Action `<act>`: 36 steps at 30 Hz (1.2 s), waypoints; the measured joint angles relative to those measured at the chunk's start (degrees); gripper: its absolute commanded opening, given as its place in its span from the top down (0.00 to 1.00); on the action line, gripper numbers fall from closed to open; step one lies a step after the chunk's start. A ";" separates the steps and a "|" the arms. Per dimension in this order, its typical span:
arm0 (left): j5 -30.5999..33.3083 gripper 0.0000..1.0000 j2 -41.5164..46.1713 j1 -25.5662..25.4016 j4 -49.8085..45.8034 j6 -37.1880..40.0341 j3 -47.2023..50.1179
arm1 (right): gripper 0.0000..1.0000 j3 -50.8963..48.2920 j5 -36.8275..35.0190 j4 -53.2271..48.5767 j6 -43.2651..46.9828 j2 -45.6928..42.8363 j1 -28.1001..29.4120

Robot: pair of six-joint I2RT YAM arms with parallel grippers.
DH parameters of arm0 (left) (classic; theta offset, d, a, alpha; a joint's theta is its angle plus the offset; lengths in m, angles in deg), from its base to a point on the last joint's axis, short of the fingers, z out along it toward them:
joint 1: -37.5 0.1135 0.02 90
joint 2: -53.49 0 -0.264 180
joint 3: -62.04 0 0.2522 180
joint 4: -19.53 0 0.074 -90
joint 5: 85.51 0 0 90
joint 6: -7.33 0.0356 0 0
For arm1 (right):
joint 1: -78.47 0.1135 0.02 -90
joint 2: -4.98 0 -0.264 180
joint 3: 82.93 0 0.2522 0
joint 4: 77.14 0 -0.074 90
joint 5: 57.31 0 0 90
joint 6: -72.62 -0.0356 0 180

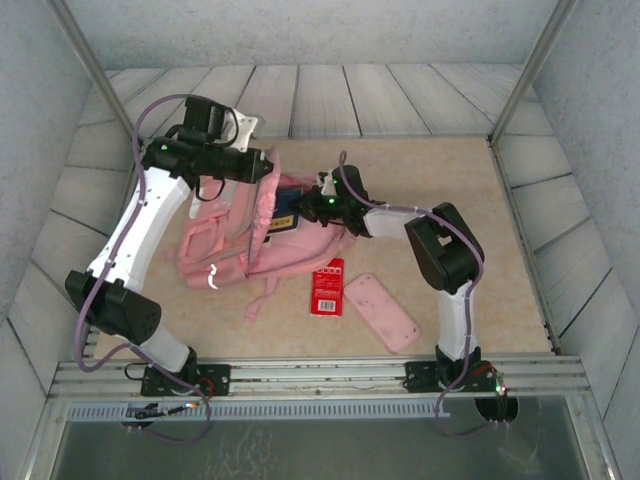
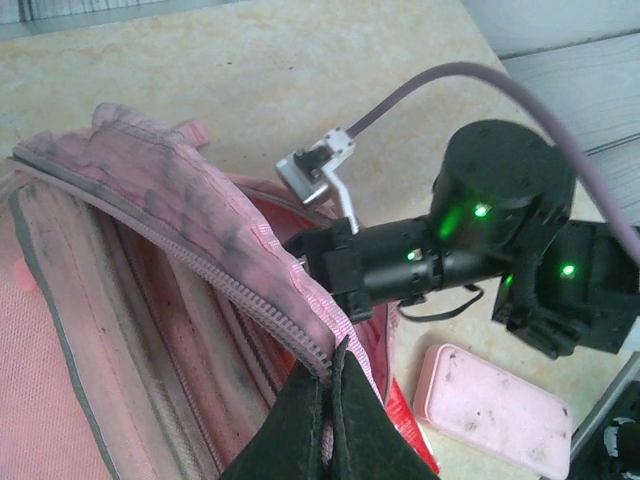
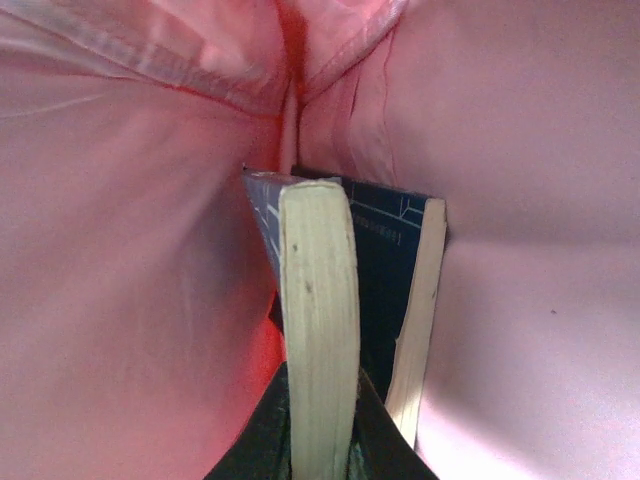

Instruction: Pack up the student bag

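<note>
Looking down in the top external view, the student bag lies left of centre on the tan mat, mouth facing right. The left gripper pinches the mouth's far edge, and the right gripper reaches into the opening with a book. A red packet and a pink pencil case lie just in front of the bag.

Left wrist view: the left gripper is clamped tight on the bag's zipper edge, holding it raised; the right arm lies beyond.

Right wrist view: the right gripper grips the book's page block narrowly, with pink bag lining all around.
</note>
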 measured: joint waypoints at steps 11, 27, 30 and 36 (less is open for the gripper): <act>-2.05 1.00 0.00 1.03 3.54 -2.19 0.59 | 0.97 12.48 -9.16 -5.05 1.46 8.07 7.76; -5.79 1.00 1.86 2.64 9.27 -4.48 5.44 | 0.87 17.42 -10.34 -6.36 2.54 14.14 9.51; -6.40 1.00 2.40 2.75 10.19 -4.96 6.64 | 0.82 18.78 -10.29 -6.93 3.41 15.17 9.53; -7.06 1.00 3.43 2.99 11.58 -5.31 8.13 | 0.72 20.26 -10.49 -10.16 6.71 15.43 9.53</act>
